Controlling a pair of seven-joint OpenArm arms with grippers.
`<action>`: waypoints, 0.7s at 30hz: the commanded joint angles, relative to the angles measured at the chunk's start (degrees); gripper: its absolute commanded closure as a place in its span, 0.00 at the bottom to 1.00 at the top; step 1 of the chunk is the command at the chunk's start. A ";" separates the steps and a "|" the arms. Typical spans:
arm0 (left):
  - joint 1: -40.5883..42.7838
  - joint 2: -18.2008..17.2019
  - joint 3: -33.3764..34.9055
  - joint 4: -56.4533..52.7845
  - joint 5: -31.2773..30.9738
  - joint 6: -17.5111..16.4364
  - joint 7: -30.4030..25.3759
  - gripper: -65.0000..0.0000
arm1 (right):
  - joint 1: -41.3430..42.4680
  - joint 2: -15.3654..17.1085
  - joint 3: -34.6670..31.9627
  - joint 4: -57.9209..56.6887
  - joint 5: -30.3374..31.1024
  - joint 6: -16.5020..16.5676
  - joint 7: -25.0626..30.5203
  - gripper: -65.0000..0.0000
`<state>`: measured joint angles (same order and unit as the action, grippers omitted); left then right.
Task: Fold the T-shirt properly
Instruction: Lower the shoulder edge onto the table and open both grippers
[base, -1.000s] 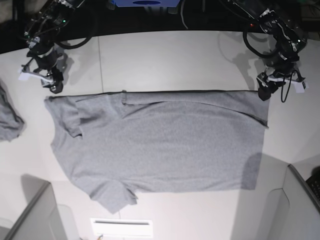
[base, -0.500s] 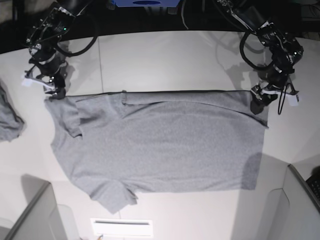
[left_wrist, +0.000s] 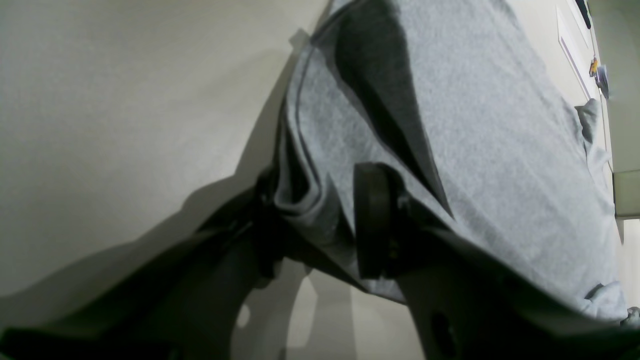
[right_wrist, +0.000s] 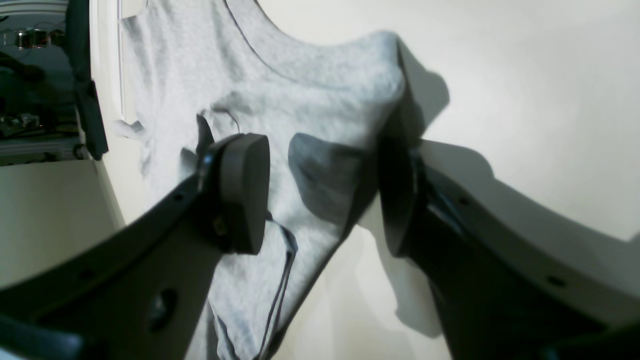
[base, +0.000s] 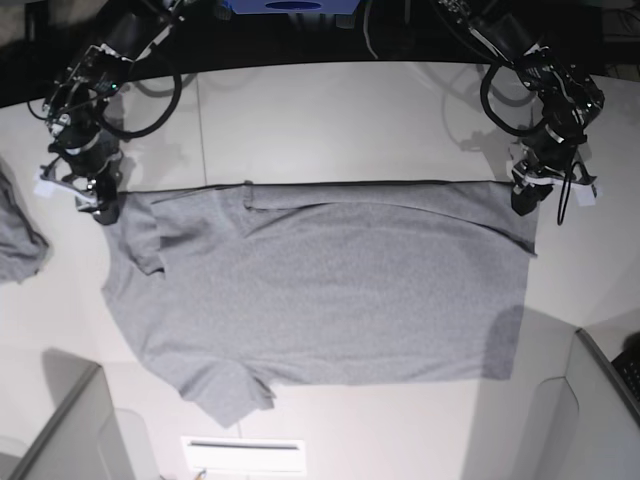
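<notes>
Grey T-shirt (base: 320, 295) lies flat on the white table (base: 330, 110), long axis running left to right in the base view, sleeves toward the left. The left gripper (left_wrist: 320, 220) is closing on its far hem corner. The right gripper (right_wrist: 325, 192) straddles the far sleeve, jaws apart.

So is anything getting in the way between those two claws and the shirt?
Nothing visible. The left gripper is closing its fingers on the T-shirt's corner. The right gripper is open, straddling the sleeve corner, pads not yet pressed on the cloth. Only bare table surrounds both corners.
</notes>
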<state>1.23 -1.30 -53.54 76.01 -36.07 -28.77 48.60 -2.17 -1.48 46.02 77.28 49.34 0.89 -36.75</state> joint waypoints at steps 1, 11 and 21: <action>0.04 -0.41 0.04 0.52 1.22 0.34 1.12 0.67 | 0.20 0.11 0.00 -0.57 -1.91 -1.28 -0.83 0.51; 0.48 -2.79 1.63 1.05 1.22 0.42 1.38 1.00 | 1.60 2.84 0.00 0.22 -1.74 -1.37 -1.71 1.00; 0.74 -6.39 6.37 17.49 0.69 8.42 10.35 1.00 | 4.86 3.54 0.00 13.41 -1.74 -11.83 -12.79 1.00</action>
<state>2.96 -6.42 -46.94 92.40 -34.65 -20.38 61.17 1.67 1.04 45.82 89.49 46.68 -11.57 -50.68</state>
